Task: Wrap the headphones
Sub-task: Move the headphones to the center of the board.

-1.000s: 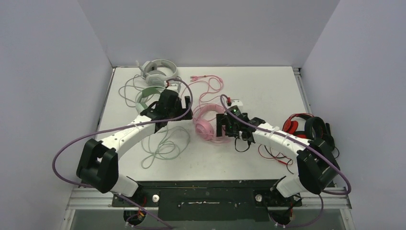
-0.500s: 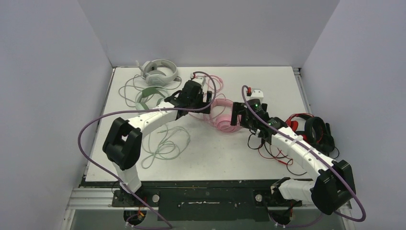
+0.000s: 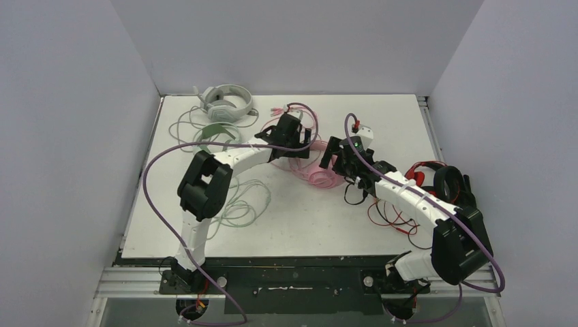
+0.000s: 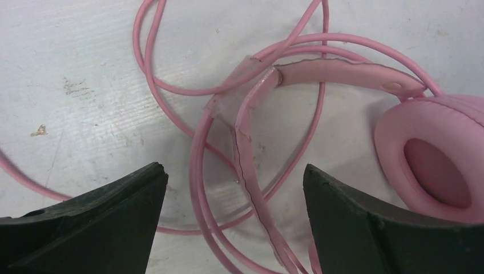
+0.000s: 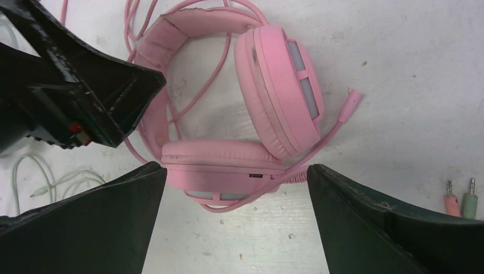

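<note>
The pink headphones (image 3: 318,172) lie mid-table, their pink cable (image 3: 305,117) looping behind them. My left gripper (image 3: 304,141) hangs open over the headband (image 4: 337,71) and cable loops (image 4: 197,142), holding nothing; one ear cup (image 4: 435,165) shows at the right. My right gripper (image 3: 332,154) is open above the folded ear cups (image 5: 224,162). The boom mic (image 5: 349,105) sticks out to the right. The grey-white headphones (image 3: 225,102) sit at the back left, with the mint green headphones (image 3: 211,133) just in front of them.
A red and black headset (image 3: 436,180) with tangled dark and red wires lies at the right edge. Green cable (image 3: 235,204) sprawls over the left half of the table. A pink and a green plug (image 5: 460,202) lie right of the right gripper.
Both arms reached farther from their bases toward the back middle of the table. The pink headphones shifted up and to the right, and the right jaws spread a little wider.
</note>
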Controlling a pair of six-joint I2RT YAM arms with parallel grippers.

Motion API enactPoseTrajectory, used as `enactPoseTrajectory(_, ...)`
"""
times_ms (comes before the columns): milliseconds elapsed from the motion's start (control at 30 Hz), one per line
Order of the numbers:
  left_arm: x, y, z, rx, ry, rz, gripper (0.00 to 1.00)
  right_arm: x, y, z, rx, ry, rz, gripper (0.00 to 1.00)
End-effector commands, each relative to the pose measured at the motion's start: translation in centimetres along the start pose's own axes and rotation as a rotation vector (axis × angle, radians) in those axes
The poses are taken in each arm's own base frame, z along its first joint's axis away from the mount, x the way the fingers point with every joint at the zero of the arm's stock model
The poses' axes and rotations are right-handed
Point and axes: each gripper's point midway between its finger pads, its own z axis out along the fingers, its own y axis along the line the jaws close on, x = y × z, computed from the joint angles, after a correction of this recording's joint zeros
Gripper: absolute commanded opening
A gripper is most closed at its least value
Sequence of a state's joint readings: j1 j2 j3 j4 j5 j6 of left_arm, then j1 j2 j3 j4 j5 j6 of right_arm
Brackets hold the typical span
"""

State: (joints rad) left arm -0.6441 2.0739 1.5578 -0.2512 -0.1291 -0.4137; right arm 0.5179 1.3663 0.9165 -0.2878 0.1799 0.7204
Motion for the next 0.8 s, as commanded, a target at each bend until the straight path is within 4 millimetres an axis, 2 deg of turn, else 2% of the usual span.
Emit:
enactPoseTrajectory(0,-2.2,-0.7,1.1,0.001,-0.054,-0.046,0.84,-2.5,1.5,0.6,-0.042,-0.071,0.057,1.0)
enactPoseTrajectory(133,0.5,-0.2,1.0,-0.039,0.003,-0.071,0.69,-1.7,0.8,1.0,-0.056,-0.046,0.061,1.0)
enactPoseTrajectory(200,2.1,0.0,0.0,-0.052,0.016,-0.103,0.67,-1.3,-0.1,1.0,-0.05,-0.039,0.07,1.0)
enactPoseTrajectory(333,4.8,-1.1,-3.9,-0.091,-0.034,-0.164,0.67,-0.3,-1.6,1.0,-0.041,-0.017,0.058,1.0)
enactPoseTrajectory(467,7.8,-3.8,-7.8,-0.04,-0.064,-0.233,0.67,0.7,-2.5,0.6,-0.044,0.001,0.03,1.0)
enactPoseTrajectory(500,8.5,-4.9,-8.9,-0.01,-0.074,-0.24,0.68,0.8,-2.8,0.5,-0.043,0.002,0.026,1.0)
enactPoseTrajectory(567,9.4,-5.1,-10.5,-0.003,-0.084,-0.272,0.75,0.9,-3.2,0.2,-0.04,0.001,0.02,1.0)
enactPoseTrajectory(667,9.5,-4.8,-12.1,0.0,-0.093,-0.29,0.88,1.1,-3.1,-0.3,-0.063,0.011,-0.012,1.0)
enactPoseTrajectory(767,8.7,-4.2,-13.1,0.012,-0.103,-0.265,0.89,1.4,-2.1,-1.0,-0.133,0.034,-0.064,1.0)
